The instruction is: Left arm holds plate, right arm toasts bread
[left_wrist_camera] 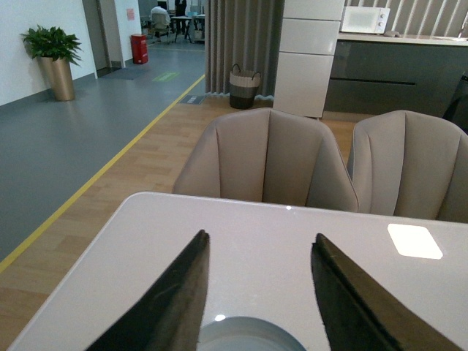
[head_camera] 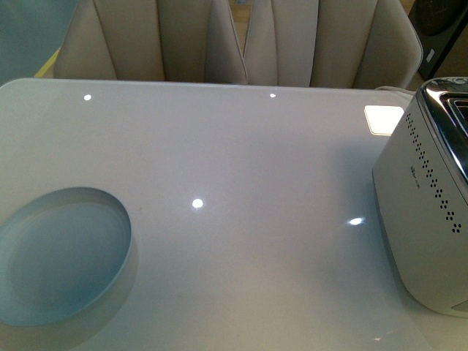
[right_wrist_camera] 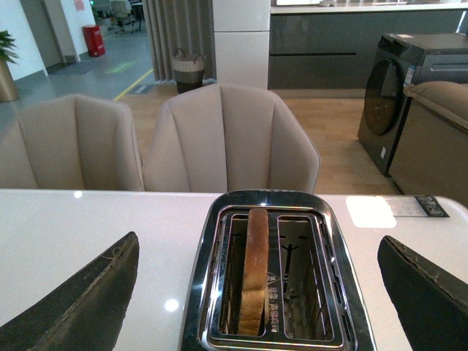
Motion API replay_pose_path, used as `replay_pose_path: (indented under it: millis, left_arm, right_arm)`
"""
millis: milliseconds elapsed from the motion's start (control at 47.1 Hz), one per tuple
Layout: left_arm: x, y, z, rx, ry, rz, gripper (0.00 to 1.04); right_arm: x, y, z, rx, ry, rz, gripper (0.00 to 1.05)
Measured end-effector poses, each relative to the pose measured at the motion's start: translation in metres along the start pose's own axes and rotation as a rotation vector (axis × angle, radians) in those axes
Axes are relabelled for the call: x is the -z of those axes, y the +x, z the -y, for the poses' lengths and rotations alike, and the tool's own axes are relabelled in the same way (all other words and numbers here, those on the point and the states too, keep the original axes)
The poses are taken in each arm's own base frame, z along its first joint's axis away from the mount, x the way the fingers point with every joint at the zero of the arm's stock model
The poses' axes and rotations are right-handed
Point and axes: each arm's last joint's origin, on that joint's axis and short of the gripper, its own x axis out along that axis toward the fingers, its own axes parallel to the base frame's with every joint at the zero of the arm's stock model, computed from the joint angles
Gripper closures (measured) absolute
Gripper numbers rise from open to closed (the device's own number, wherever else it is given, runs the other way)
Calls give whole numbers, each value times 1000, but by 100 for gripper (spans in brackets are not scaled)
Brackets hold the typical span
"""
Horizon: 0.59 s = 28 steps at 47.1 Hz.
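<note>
Right gripper, black angular jaws spread wide and empty, hangs above the chrome-topped white toaster. Tan square bread slice with darker crust stands upright in one toaster slot (other slot bare). Left gripper, black jaws parted and empty, above the round pale blue-white plate, well left of the toaster. Judged: bread loaded; plate not yet held, toasting and retrieval left

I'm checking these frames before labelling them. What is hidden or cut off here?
- Plate: the front view's left edge crops it; the left wrist view shows only a sliver, cut by the lower edge.
- Bread: its lower part sits hidden inside the toaster slot.
- Toaster: cropped at the front view's right edge.
- Left gripper and right gripper: only fingers show; neither arm appears in the front view.
</note>
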Motion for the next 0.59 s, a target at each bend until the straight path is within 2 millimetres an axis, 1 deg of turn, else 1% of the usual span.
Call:
replay_pose_path:
  millis: [42, 106, 170, 212, 276, 318, 594]
  left_arm:
    - [0, 0, 0, 0, 0, 0, 49]
    - [0, 0, 0, 0, 0, 0, 40]
    - [0, 0, 0, 0, 0, 0, 28]
    - [0, 0, 0, 0, 0, 0, 17]
    - [0, 0, 0, 0, 0, 0, 6]
    - [0, 0, 0, 0, 2, 0, 8]
    - [0, 0, 0, 0, 2, 0, 7]
  right_arm:
    - [0, 0, 0, 0, 0, 0, 9]
    - [0, 0, 0, 0, 0, 0, 9]
    - [0, 0, 0, 0, 0, 0, 9]
    - [0, 0, 0, 0, 0, 0, 9]
    - [0, 0, 0, 0, 0, 0, 9]
    - [0, 0, 0, 0, 0, 0, 9]
    - [0, 0, 0, 0, 0, 0, 9]
